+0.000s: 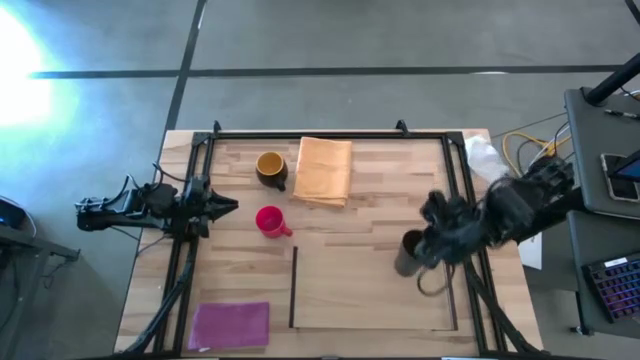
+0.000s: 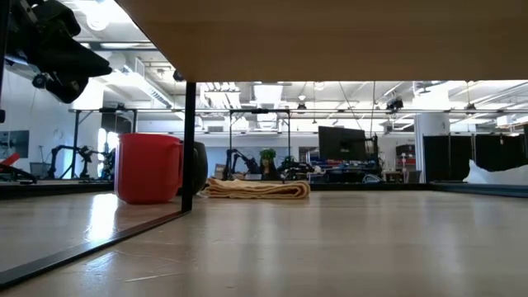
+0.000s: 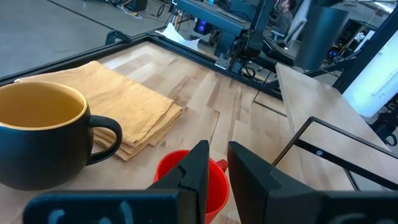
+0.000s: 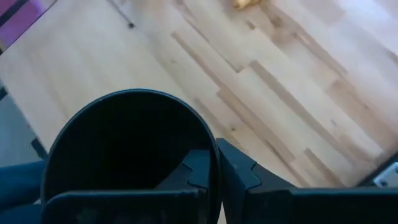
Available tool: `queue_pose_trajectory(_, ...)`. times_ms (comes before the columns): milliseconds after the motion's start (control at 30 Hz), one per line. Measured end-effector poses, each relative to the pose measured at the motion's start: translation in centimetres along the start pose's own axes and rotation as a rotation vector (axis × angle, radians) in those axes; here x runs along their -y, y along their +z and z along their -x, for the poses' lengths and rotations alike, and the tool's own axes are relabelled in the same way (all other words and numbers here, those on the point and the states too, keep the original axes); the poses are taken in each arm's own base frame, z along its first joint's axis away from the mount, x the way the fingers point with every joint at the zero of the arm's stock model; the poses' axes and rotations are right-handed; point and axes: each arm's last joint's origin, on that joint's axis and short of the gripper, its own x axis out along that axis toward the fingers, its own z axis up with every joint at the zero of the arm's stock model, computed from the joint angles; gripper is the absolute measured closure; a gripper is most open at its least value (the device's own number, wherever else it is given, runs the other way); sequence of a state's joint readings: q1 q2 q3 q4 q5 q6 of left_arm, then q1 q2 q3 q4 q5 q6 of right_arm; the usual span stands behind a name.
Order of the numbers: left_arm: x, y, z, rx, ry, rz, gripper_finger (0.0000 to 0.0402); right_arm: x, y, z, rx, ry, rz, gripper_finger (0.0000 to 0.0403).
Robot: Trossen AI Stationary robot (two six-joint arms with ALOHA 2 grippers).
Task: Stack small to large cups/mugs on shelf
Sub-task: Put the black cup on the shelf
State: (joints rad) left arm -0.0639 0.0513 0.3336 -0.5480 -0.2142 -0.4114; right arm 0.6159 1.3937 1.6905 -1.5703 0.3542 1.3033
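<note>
My right gripper (image 1: 425, 250) is shut on the plain black mug (image 1: 410, 252) above the right part of the shelf (image 1: 370, 290), a pale-wood area edged by thin dark strips. The pink-red mug (image 1: 270, 220) stands upright on the table left of the shelf. The dark brown mug with yellow inside (image 1: 270, 167) stands behind it, beside the orange cloth (image 1: 325, 170). My left gripper (image 1: 230, 205) waits at the table's left, just left of the pink-red mug (image 3: 186, 180). Its fingers stand a narrow gap apart and hold nothing. My right gripper pinches the black mug's rim wall (image 4: 213, 158), one finger (image 4: 196, 171) inside the mug and one (image 4: 242, 177) outside. The fingers come at it from the table's right side, slanting down. The mug is lifted clear of the shelf; the low view looks under the shelf and doesn't show its top.
A magenta cloth (image 1: 230, 325) lies at the near left corner. A dark frame (image 1: 330, 134) runs round the table. A white bag (image 1: 485, 157) lies at the far right. A dark strip (image 2: 188, 144) stands upright in the low view by the pink-red mug (image 2: 148, 167).
</note>
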Motion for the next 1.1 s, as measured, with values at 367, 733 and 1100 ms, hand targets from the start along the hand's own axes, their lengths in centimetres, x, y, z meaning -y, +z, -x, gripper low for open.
queue_pose_trajectory(367,0.0,0.0,0.0,0.0,0.0,0.0,0.0356,-3.4,-5.5,-1.0,0.023,-0.026,-0.06,0.0391)
queue_pose_trajectory(733,0.0,0.0,0.0,0.0,0.0,0.0,0.0356,-2.0,-7.1,-1.8,0.061,-0.048,-0.118,0.039)
queue_pose_trajectory(1100,0.0,0.0,0.0,0.0,0.0,0.0,0.0356,0.1,-6.2,0.2,0.07,0.019,-0.075,0.039)
